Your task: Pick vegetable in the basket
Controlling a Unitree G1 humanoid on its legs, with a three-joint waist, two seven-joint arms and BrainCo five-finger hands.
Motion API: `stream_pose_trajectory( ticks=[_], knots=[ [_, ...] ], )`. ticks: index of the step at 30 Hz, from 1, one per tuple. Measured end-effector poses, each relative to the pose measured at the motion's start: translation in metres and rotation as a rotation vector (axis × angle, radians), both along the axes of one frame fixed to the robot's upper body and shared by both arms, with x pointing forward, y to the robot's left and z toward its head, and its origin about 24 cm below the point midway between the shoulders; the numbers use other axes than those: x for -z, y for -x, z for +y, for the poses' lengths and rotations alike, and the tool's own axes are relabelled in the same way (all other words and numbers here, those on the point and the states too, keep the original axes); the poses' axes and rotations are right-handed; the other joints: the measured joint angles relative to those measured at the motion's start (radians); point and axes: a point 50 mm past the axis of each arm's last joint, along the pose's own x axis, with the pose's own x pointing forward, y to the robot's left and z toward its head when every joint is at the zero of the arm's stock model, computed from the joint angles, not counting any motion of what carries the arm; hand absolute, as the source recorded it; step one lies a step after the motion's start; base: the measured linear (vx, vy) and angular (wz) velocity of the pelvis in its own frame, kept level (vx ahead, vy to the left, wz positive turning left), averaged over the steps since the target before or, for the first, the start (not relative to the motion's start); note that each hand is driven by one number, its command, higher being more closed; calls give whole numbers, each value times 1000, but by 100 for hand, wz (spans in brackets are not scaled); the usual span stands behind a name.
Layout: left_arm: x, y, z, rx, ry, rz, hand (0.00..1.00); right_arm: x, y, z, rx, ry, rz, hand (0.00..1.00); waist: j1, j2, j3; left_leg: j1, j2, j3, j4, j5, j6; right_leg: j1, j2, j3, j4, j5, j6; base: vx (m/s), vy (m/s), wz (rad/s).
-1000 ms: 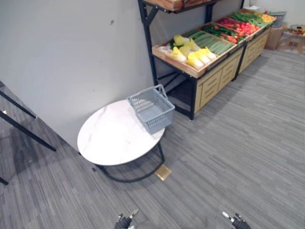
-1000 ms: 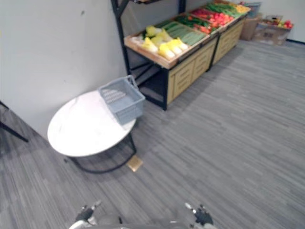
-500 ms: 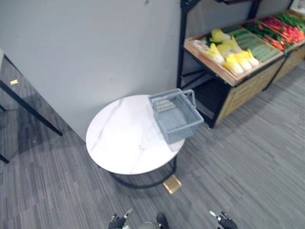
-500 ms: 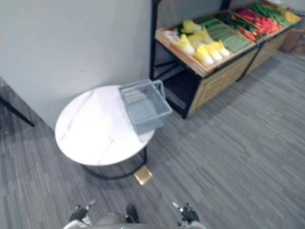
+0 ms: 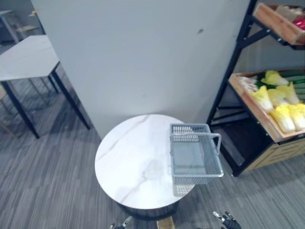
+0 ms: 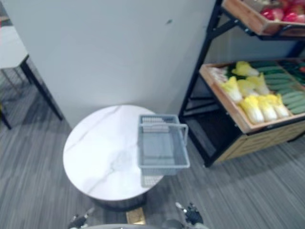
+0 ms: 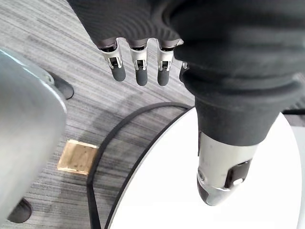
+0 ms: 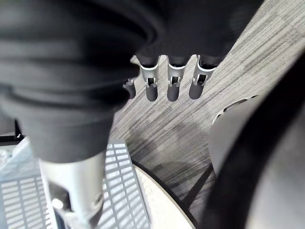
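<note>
view now leftward: basket point(image 5: 196, 179) on table point(image 5: 128, 162)

We find no legible text, label, brand, number or sign anywhere in this scene. The grey basket point(image 5: 196, 179) bears no print we can make out, and neither does the round table point(image 5: 133, 162) under the basket or the produce shelf point(image 5: 252, 106) just beside the basket.
</note>
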Motion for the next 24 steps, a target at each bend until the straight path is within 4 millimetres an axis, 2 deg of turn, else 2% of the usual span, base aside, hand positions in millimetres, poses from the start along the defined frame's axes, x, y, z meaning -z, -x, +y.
stream_pose_trajectory(
  ticks=[2, 4, 6, 8, 10, 12, 15, 16, 18, 20, 21, 22, 23, 24],
  knots=[
    [1, 0, -4, 18, -1, 9, 0, 1, 5, -5, 50, 8, 20, 0, -5, -5, -3, -4, 4, 65, -33, 85, -18, 18, -2, -14, -37, 5, -18, 80, -222, 32],
    [3, 1, -13, 36, 15, 24, 0, 0, 10, -19, 96, 32, 35, 0, -10, 41, 1, 22, 6, 104, -117, 151, -20, 17, 14, -13, -66, 23, -37, 69, -178, -8],
    [4, 3, -20, 30, 34, 29, 0, 1, 20, -31, 151, 57, 73, 0, -11, 64, 1, 47, 10, 129, -162, 177, -21, 18, 29, -5, -74, 26, -39, 39, -94, -19],
    [4, 4, -19, 33, 30, 34, 0, 3, 35, -34, 216, 57, 118, 0, -15, 65, 2, 79, 32, 166, -195, 178, -26, 34, 53, -1, -99, 35, -52, 23, -26, -22],
    [3, 3, -16, 52, 14, 35, 0, 2, 45, -40, 298, 72, 138, 0, -21, 53, 2, 95, 39, 197, -215, 176, -29, 40, 64, 2, -112, 42, -53, -13, -1, -11],
    [3, 3, -13, 69, -2, 35, 0, -1, 52, -57, 406, 106, 134, 0, -36, 47, -1, 98, 40, 227, -226, 160, -50, 38, 69, 10, -139, 56, -46, -43, 28, -12],
    [2, 2, -13, 106, -9, 38, 0, -11, 52, -85, 516, 159, 101, 0, -35, 54, -2, 101, 37, 281, -233, 109, -53, 33, 79, 42, -185, 105, -33, -62, 90, -32],
    [2, 2, -13, 106, -8, 38, 0, -13, 48, -90, 526, 171, 84, 0, -35, 57, -3, 101, 37, 289, -233, 95, -56, 33, 81, 49, -197, 116, -29, -101, 137, -32],
    [2, 1, -12, 142, -15, 35, 0, -27, 35, -115, 545, 239, 25, 0, -36, 65, -4, 97, 33, 326, -232, 45, -61, 33, 84, 72, -247, 160, -19, -123, 129, -30],
    [0, 0, -8, 147, -28, 27, 0, -40, 19, -131, 497, 312, -32, 0, -35, 56, -2, 93, 17, 351, -220, 33, -54, 33, 74, 99, -275, 184, -17, -108, 59, -39],
    [0, 2, -5, 155, -38, 31, 0, -57, 1, -144, 431, 402, -101, 0, -36, 54, -2, 93, 8, 370, -211, 21, -52, 32, 69, 114, -290, 198, -13, -118, 58, -54],
    [0, 6, -4, 178, -45, 40, 0, -83, -22, -157, 341, 517, -202, 0, -40, 51, 0, 93, 3, 388, -200, 6, -52, 30, 65, 130, -305, 211, -12, -98, 54, -56],
    [1, 10, -5, 200, -45, 51, 0, -113, -43, -165, 234, 647, -301, 0, -42, 61, -3, 92, -1, 397, -193, -1, -51, 27, 63, 145, -316, 220, -8, -45, 32, -54],
    [2, 14, -9, 238, -37, 66, 0, -160, -70, -166, 55, 833, -443, 0, -47, 73, -11, 86, -4, 413, -190, -5, -50, 11, 63, 165, -317, 225, -1, -19, 15, -39]
  ],
)
